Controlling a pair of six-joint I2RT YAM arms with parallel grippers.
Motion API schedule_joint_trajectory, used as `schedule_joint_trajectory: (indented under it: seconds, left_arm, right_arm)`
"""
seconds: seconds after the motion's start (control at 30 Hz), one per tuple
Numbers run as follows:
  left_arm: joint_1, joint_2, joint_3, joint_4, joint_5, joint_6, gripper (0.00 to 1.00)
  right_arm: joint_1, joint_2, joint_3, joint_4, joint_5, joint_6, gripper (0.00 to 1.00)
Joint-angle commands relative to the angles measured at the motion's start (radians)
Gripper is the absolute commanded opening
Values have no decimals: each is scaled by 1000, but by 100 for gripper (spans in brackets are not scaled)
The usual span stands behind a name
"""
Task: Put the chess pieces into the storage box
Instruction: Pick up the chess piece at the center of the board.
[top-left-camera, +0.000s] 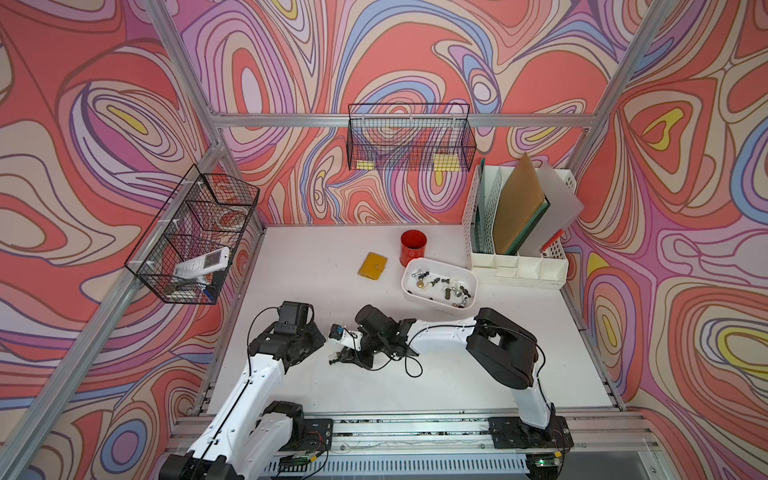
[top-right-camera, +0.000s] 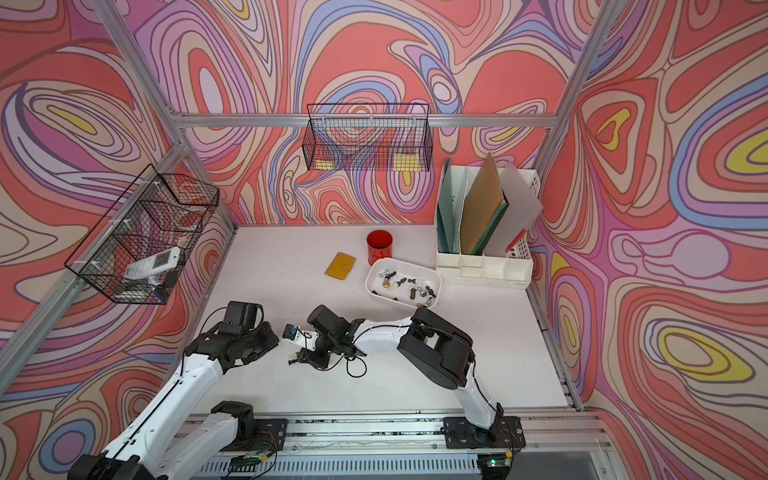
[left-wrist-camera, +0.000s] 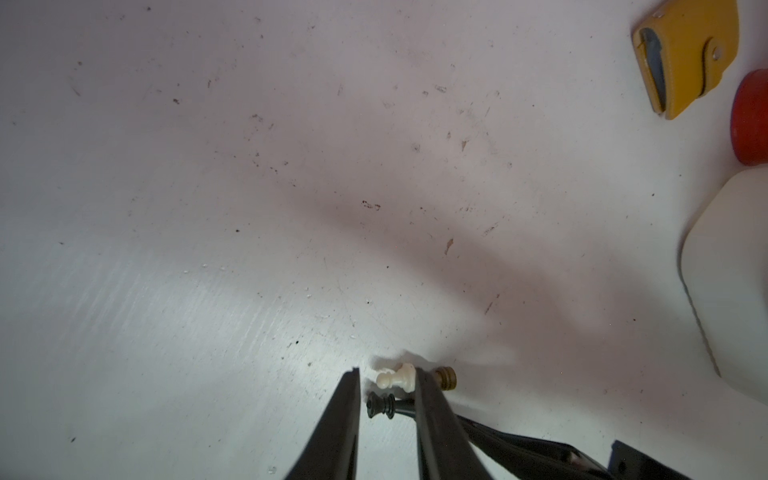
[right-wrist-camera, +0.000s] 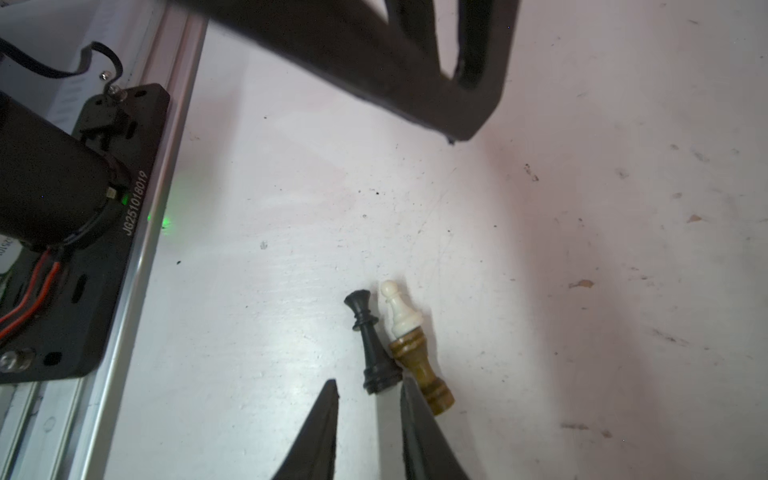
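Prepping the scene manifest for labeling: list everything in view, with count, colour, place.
storage box: one, white, far right of the table.
boxed chess pieces: many, too small to count; black, silver, gold; inside the storage box.
loose chess pieces: three, black, white, brass, bunched on the table's near side.
cup: one, red, behind the box.
wallet: one, yellow, beside the cup.
file organiser: one, white, back right corner, holding folders.
back basket: one, black wire, back wall.
side basket: one, black wire, left wall, holding a white handset.
left pincer: black, open, straddling the white and black pieces.
right pincer: black, open, tips by the black piece's base.
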Motion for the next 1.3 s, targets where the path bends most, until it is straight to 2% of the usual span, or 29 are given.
schedule_joint_trajectory:
  seconds: [0.0, 0.9, 1.27]
  left_arm:
    - [8, -9, 17, -31, 17, 27, 28]
    - [8, -32, 9, -22, 32, 34, 28]
    - [8, -26, 7, -17, 35, 36, 28]
  right_arm:
    - [13, 34, 35, -37, 27, -37, 28]
    - [34, 106, 79, -33, 78, -70, 33]
    - [36, 89, 61, -34, 67, -78, 24]
